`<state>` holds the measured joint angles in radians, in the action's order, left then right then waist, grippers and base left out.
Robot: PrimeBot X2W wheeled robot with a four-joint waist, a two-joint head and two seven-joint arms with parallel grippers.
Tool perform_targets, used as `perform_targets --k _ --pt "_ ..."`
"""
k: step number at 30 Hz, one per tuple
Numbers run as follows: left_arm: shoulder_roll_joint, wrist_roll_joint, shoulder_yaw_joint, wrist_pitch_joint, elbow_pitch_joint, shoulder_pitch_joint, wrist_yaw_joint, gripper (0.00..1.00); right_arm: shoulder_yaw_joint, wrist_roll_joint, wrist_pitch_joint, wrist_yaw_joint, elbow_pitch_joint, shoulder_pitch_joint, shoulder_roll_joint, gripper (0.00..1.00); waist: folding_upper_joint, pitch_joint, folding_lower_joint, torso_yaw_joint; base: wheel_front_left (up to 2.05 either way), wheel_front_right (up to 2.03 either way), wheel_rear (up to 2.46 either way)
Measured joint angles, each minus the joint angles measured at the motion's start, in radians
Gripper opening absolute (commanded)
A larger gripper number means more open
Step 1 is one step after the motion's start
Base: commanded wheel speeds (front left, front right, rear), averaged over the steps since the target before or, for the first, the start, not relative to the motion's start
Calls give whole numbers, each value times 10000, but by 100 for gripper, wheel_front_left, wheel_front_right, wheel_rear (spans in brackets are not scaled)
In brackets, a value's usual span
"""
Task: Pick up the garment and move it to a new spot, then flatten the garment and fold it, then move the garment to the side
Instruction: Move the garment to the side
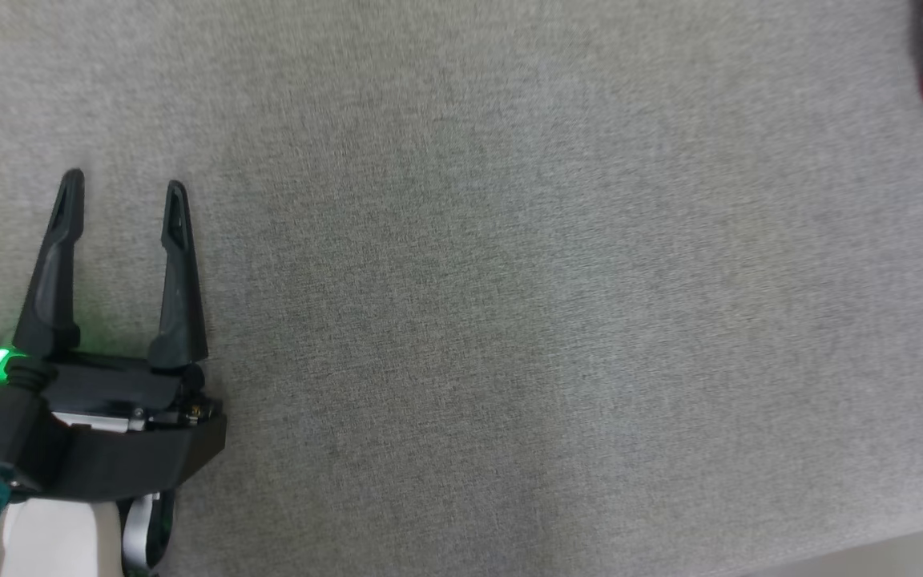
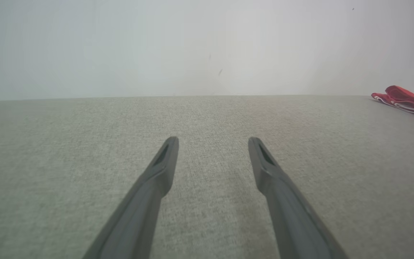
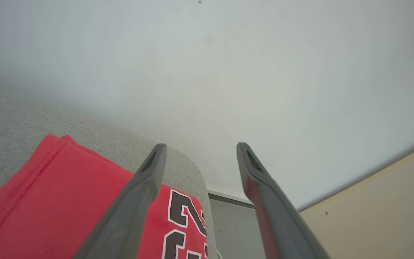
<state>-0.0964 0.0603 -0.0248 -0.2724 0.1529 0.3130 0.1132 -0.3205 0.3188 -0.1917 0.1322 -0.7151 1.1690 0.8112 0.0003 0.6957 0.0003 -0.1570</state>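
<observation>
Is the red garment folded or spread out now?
Folded: the garment lies as a compact, layered stack near the grey surface's right edge.

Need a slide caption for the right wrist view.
Right pincer open and empty by the red garment lying at the edge of the grey surface.

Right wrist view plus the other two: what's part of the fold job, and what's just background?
Job:
- red jersey, black numerals edged in white
- right gripper, open, over the jersey's edge
- left gripper, open, well away from the jersey

Background:
- grey upholstered surface, under the jersey
- pale wall
- beige panel
</observation>
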Motion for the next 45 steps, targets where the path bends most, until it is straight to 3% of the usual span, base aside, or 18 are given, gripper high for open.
perform_targets --k 4,10,18,26,36,45 --pt "111 102 -163 31 -249 -193 -46 100 157 -58 -343 0 253 -470 -393 100 0 -374 0 32 0 0 0" --pt "205 293 -719 82 -585 -1035 -165 100 819 -234 -652 -2 1346 -1776 -1661 100 1 -1296 0 56 0 0 0" --pt "288 368 -1260 84 -880 -1848 -161 100 1944 -663 -719 -2 3381 -4427 -3576 100 -1 -2598 -2 5 0 0 0" --pt "368 384 -1275 84 -1344 -2156 -73 100 2550 -922 -723 -2 4857 -7213 -4980 100 -3 -3769 -3 144 0 0 0" --pt "430 384 -947 84 -2019 -2526 15 100 3254 -965 -723 -2 5827 -10118 -6190 100 -4 -4877 -4 867 0 0 0" --pt "451 399 -721 84 -2376 -3061 -69 100 2922 -1026 -723 -2 5789 -10975 -6706 100 -4 -5691 -5 1368 0 0 0"
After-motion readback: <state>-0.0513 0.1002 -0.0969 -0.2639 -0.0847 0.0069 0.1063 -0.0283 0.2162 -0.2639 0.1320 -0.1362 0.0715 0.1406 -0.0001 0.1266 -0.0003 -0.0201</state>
